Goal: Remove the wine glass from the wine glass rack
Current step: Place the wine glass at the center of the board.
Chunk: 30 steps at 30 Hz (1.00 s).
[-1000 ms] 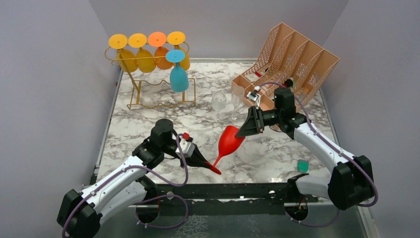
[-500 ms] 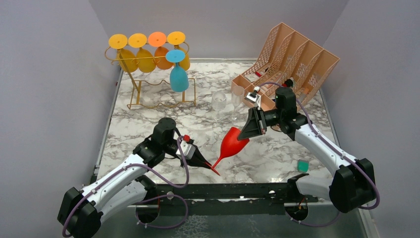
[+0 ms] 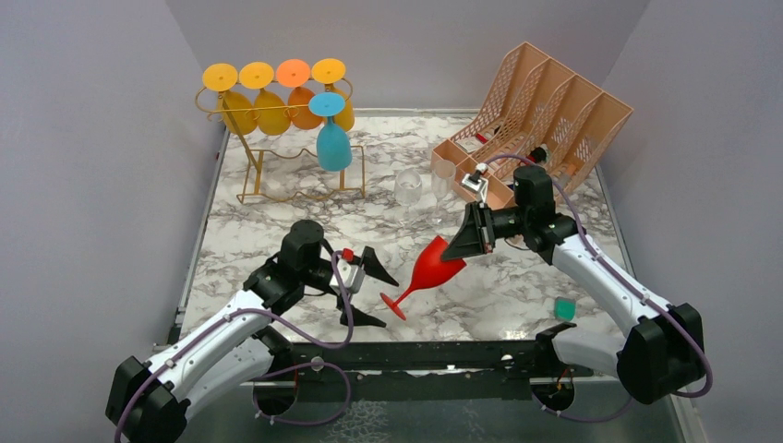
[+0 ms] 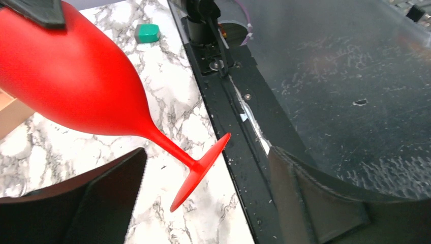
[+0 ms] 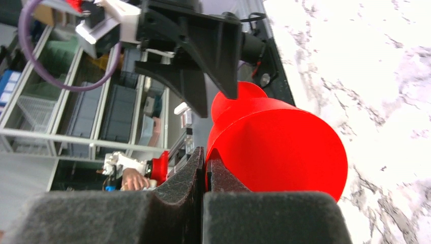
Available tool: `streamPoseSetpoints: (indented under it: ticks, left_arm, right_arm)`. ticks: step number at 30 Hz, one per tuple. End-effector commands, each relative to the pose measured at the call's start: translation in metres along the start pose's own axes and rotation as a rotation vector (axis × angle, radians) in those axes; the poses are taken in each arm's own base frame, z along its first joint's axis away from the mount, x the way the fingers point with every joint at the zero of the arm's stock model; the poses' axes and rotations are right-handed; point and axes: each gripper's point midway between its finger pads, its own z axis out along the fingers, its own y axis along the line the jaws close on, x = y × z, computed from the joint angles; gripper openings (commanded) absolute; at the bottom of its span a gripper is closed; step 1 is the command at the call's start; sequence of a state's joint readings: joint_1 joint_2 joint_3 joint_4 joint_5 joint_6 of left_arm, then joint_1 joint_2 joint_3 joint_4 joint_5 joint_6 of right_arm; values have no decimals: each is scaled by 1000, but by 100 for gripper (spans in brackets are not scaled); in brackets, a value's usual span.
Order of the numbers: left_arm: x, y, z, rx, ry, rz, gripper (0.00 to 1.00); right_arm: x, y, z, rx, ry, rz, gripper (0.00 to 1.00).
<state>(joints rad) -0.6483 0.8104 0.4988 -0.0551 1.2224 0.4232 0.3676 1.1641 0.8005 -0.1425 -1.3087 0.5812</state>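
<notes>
From above, the thin gold wire rack stands at the back left of the white marble table. The matte red wine glass is off it, tilted near the middle. The right gripper pinches its rim. The left gripper is spread wide.

Left wrist view: the red foot sits between the black fingers, touching neither.

Right wrist view: the grey pads squeeze the rim tight.

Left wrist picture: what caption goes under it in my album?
Red matte wine glass tilts, foot between the open left gripper's fingers, over marble tabletop.
</notes>
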Motion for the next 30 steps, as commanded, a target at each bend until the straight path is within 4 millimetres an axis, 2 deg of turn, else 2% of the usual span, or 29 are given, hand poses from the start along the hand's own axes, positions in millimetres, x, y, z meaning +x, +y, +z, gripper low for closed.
streamPoseSetpoints:
  ticks: [1, 8, 14, 17, 23, 27, 30]
  left_arm:
    - [-6, 10, -4, -89, 14, -9, 99]
    - [-3, 48, -23, -419, 28, -142, 99]
    - [5, 77, -48, -706, -3, -242, 99]
    - [10, 90, -66, -866, -41, -313, 99]
    - [4, 108, -109, -1152, -74, -380, 99]
    - [4, 112, -140, -1323, -33, -378, 99]
    - [6, 112, -157, -1417, -8, -388, 99]
  right_arm:
    - [-7, -7, -2, 132, -51, -52, 1]
    - [-16, -34, -14, 367, -127, -79, 1]
    - [-31, -54, -39, 614, -225, -110, 1]
    - [-37, -61, -55, 734, -267, -113, 1]
    - [-48, -73, -87, 949, -328, -111, 1]
    - [-55, -80, -106, 1071, -356, -109, 1]
    - [-59, -82, -113, 1117, -356, -112, 1]
